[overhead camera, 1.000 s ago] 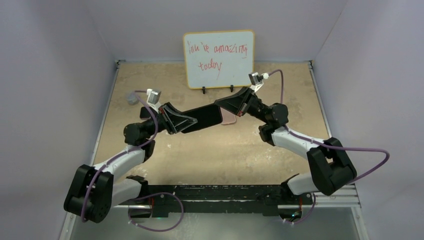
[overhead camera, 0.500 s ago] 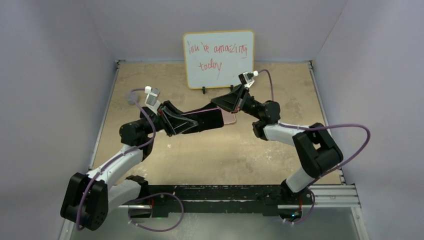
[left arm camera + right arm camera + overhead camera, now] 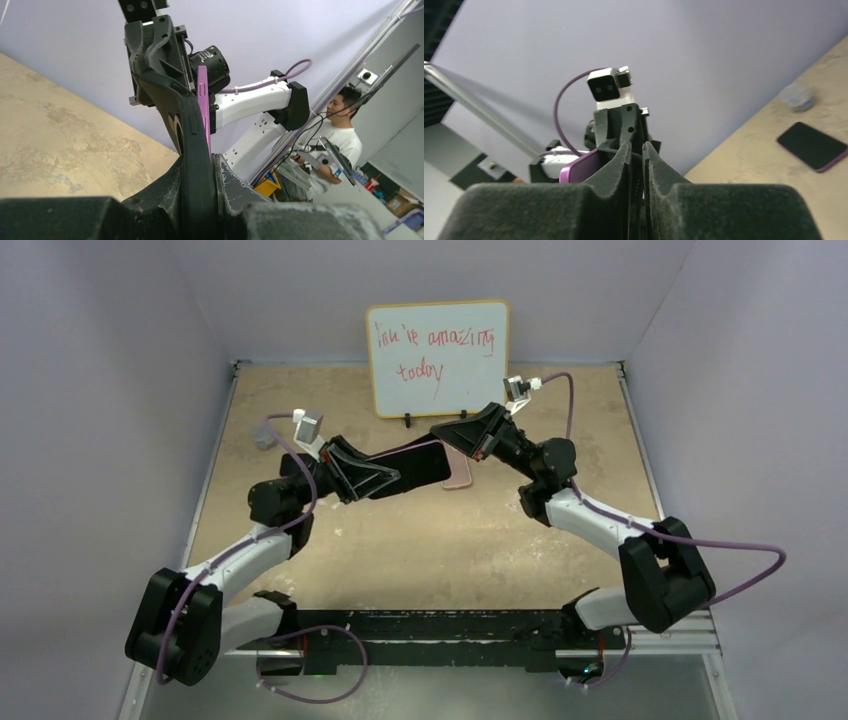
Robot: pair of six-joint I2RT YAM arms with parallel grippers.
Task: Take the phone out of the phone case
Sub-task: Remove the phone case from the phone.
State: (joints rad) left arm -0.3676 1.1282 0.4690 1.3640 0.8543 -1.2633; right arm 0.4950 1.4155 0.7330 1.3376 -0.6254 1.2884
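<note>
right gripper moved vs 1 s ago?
Yes. The right gripper swung left, then back, ending slightly farther up the table, closer to the whiteboard than a second ago.

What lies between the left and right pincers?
The black phone case, purple phone in it, bridges left pincer and right pincer, both gripping it; top view shows this.

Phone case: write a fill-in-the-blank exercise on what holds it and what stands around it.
The writing on the whiteboard is ____.
In the left wrist view, the edge of the phone, beside the black case, is ____.
The left gripper and the right gripper, both shut on the case, hold it in the air ____ the table.
Missing words: red; purple; above.
</note>
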